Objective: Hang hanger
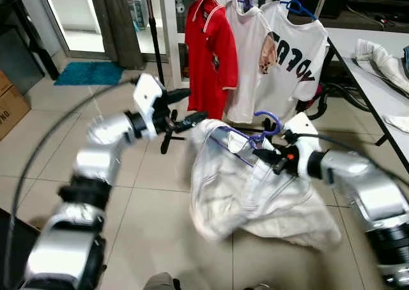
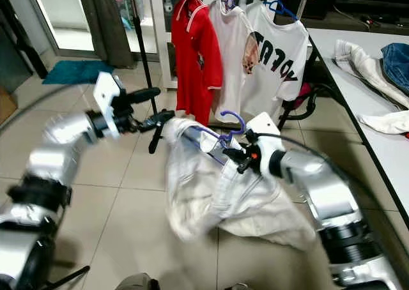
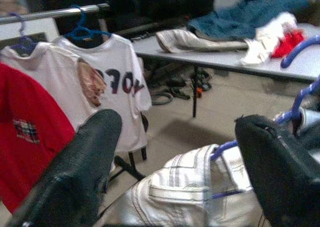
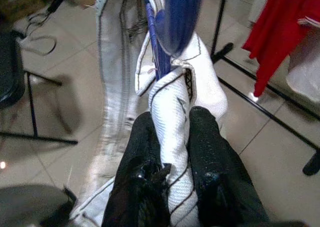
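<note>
The blue hanger (image 1: 265,129), draped in a white shirt (image 1: 255,194), hangs between the two arms above the tiled floor (image 1: 153,194), the right gripper (image 4: 172,137) pinched shut on a fold of that shirt just below the hook, while the left gripper (image 1: 185,108) stands open at the shirt's far shoulder.

Three shirts on the rack: one red shirt (image 1: 211,53), two white shirts (image 1: 246,60) (image 1: 294,63); one white garment (image 1: 255,188) below.

A red shirt (image 1: 211,53) hangs beside two white shirts (image 1: 291,60); a teal mat (image 1: 89,73) lies well left of them.
</note>
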`<state>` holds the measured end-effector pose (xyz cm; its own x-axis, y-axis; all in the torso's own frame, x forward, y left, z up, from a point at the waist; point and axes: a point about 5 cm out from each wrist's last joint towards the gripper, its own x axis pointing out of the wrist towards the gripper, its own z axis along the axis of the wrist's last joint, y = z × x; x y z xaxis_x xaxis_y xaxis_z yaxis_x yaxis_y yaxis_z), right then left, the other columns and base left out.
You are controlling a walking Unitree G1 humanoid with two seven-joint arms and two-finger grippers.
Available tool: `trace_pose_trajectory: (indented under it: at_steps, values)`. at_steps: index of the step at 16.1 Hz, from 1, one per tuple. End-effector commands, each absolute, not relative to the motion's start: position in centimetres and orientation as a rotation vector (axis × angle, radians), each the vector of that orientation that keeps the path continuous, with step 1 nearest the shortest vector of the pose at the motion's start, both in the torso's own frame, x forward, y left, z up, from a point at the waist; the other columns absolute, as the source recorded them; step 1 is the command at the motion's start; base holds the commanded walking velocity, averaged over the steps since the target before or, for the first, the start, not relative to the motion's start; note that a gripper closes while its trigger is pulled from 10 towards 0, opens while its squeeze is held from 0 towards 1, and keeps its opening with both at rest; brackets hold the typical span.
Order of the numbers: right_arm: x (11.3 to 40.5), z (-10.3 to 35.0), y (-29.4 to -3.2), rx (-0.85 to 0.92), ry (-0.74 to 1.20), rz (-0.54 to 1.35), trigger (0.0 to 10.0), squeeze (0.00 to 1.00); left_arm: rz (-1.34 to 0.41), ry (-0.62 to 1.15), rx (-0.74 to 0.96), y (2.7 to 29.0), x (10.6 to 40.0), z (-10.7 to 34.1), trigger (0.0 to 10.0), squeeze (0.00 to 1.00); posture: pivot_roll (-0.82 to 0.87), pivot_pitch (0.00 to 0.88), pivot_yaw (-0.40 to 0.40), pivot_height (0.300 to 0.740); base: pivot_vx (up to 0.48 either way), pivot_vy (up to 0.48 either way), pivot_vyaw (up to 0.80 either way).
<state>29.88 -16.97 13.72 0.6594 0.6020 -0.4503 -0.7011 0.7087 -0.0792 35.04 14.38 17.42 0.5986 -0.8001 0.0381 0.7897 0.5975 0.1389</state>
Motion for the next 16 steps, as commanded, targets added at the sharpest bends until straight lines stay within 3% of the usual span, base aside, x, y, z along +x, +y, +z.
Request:
trace_pose_trajectory:
  at_steps: [1, 2, 3, 6, 13, 14, 16]
  values:
    - [30.1, 15.1, -16.8, -0.246, 0.341, 0.724, 0.0, 0.0, -0.891, -0.162, 0.12, 14.3, 35.0, 18.2, 10.0, 1.0, -0.03, 0.0, 0.004, 0.74, 0.0, 0.0, 0.0]
    - [30.0, 15.1, -16.6, -0.242, 0.34, 0.725, 0.0, 0.0, -0.878, -0.17, 0.127, 14.2, 35.0, 18.2, 10.0, 0.82, -0.03, 0.0, 0.005, 0.74, 0.0, 0.0, 0.0]
    - [30.1, 15.2, -16.3, -0.216, 0.329, 0.697, 0.0, 0.0, -0.816, -0.147, 0.165, 14.1, 35.2, 17.6, 10.0, 0.0, -0.03, 0.0, 0.008, 0.74, 0.0, 0.0, 0.0]
    - [30.3, 15.7, -15.8, -0.103, 0.287, 0.622, 0.0, 0.0, -0.629, -0.059, 0.227, 14.3, 35.3, 15.0, 10.0, 0.0, -0.04, 0.0, 0.022, 0.74, 0.0, 0.0, 0.0]
    - [29.3, 16.3, -14.0, 0.059, 0.254, 0.667, 0.0, 0.0, -0.658, -0.061, 0.243, 11.3, 34.6, 12.7, 10.0, 0.0, -0.05, 0.0, 0.024, 0.74, 0.0, 0.0, 0.0]
    - [29.2, 16.4, -13.7, 0.065, 0.254, 0.677, 0.0, 0.0, -0.662, -0.06, 0.251, 11.1, 34.8, 12.7, 0.0, 0.0, -0.05, 0.0, 0.022, 0.74, 0.0, 0.0, 0.0]
    - [29.1, 16.4, -13.6, 0.072, 0.255, 0.682, 0.0, 0.0, -0.665, -0.059, 0.254, 10.6, 35.1, 12.8, 0.0, 0.0, -0.05, 0.0, 0.023, 0.74, 0.0, 0.0, 0.0]
